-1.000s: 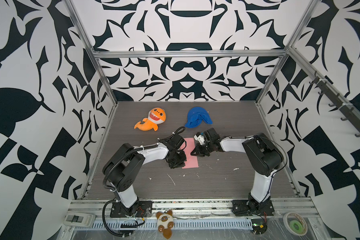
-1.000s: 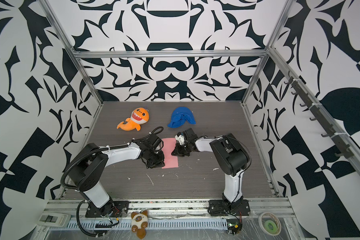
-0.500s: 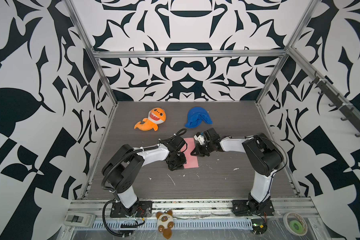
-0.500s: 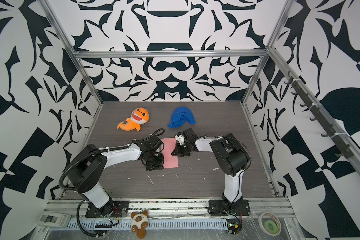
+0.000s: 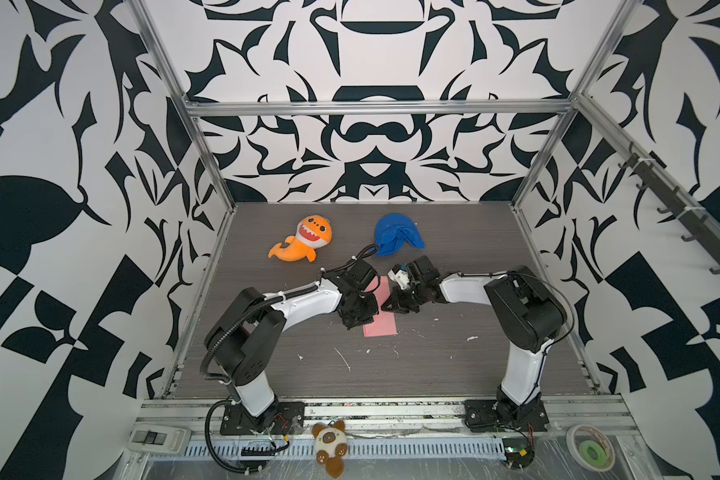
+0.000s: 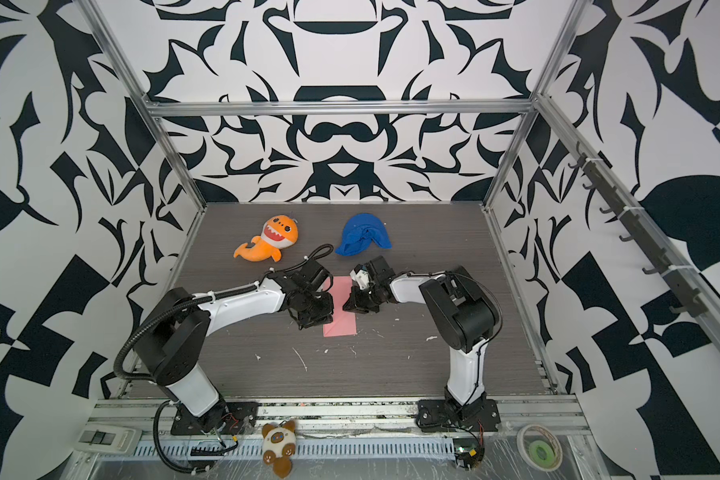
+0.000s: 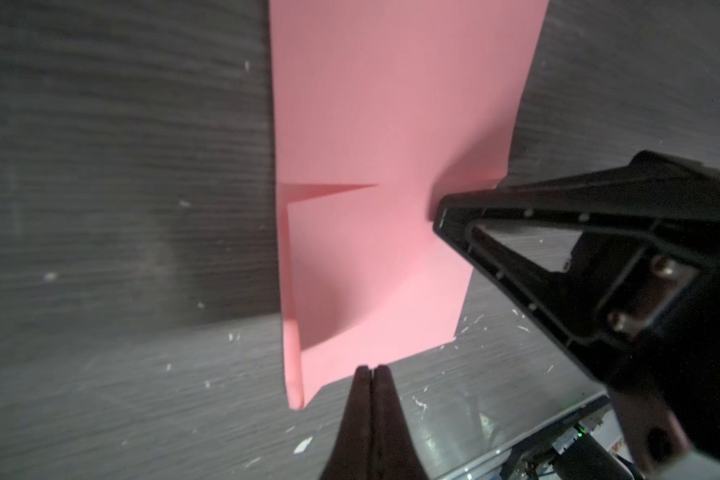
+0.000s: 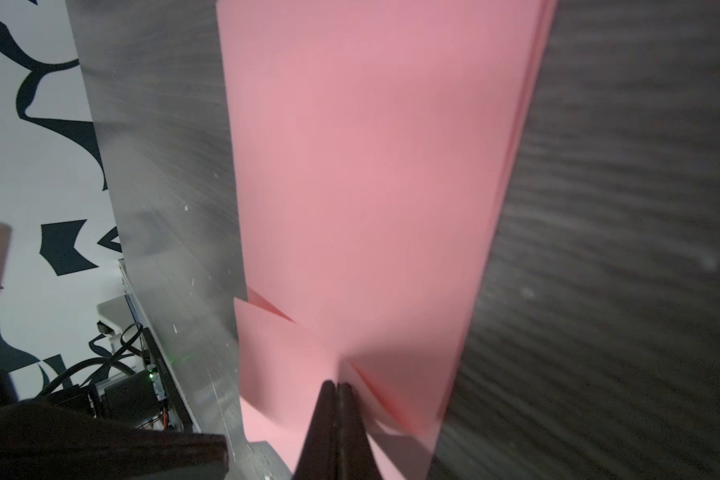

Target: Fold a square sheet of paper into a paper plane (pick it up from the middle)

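Note:
The square sheet of paper (image 5: 380, 322) (image 6: 341, 322) is pink and folded into a narrow strip lying flat on the dark table between both arms. In the left wrist view the sheet of paper (image 7: 391, 145) shows a slit-like flap and a short edge lifted slightly off the table. My left gripper (image 7: 370, 369) (image 5: 358, 319) is shut, its tips a little above the table, clear of the paper. My right gripper (image 8: 336, 384) (image 5: 393, 306) (image 7: 437, 218) is shut too, with its tips down on the middle of the strip, where the sheet of paper (image 8: 371, 166) creases. No paper plane shape shows.
An orange shark plush (image 5: 304, 243) and a blue cloth lump (image 5: 395, 239) lie behind the arms. White scraps (image 5: 341, 357) dot the table in front. On the front rail sit a small plush (image 5: 328, 446), a tape roll (image 5: 591, 453) and a grey switch box (image 5: 159, 438).
My left gripper has closed the last small gap between its jaws at the paper's edge. The right arm and the paper have barely moved.

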Robot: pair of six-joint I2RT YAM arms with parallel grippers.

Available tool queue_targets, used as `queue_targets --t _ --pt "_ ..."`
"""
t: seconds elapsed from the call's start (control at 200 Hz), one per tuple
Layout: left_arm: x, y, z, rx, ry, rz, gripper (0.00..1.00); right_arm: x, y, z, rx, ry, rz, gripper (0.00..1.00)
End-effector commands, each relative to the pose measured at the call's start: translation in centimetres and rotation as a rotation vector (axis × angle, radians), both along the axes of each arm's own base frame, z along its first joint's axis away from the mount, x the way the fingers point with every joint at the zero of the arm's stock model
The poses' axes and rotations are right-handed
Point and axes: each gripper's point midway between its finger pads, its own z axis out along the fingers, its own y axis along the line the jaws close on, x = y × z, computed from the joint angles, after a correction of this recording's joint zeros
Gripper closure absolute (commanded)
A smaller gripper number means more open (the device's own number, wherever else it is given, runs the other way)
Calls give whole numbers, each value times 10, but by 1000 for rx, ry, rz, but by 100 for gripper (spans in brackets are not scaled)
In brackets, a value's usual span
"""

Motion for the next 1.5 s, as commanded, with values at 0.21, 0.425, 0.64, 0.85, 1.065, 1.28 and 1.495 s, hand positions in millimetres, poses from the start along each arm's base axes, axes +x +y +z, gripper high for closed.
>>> queue_targets --t 0.21,0.425,0.64,0.85,1.065,1.28,1.495 --pt "-6 -6 -23 63 59 -31 98 -18 -45 -67 -278 103 -82 100" --pt "-22 14 -38 160 109 -32 98 -18 -45 -67 -280 105 -82 100" --pt "-42 37 -43 242 149 -34 98 -18 -46 -69 -285 108 -83 100" --pt "-64 42 -38 247 183 -88 98 -18 -47 -69 -287 110 -88 100" --pt "-41 42 -7 219 75 -89 98 -12 -37 -55 -229 90 -86 100" --pt "13 32 30 91 -104 3 94 18 -3 13 -25 -40 -90 94" --pt "41 13 31 30 -159 23 86 30 -9 48 25 -121 -158 74"
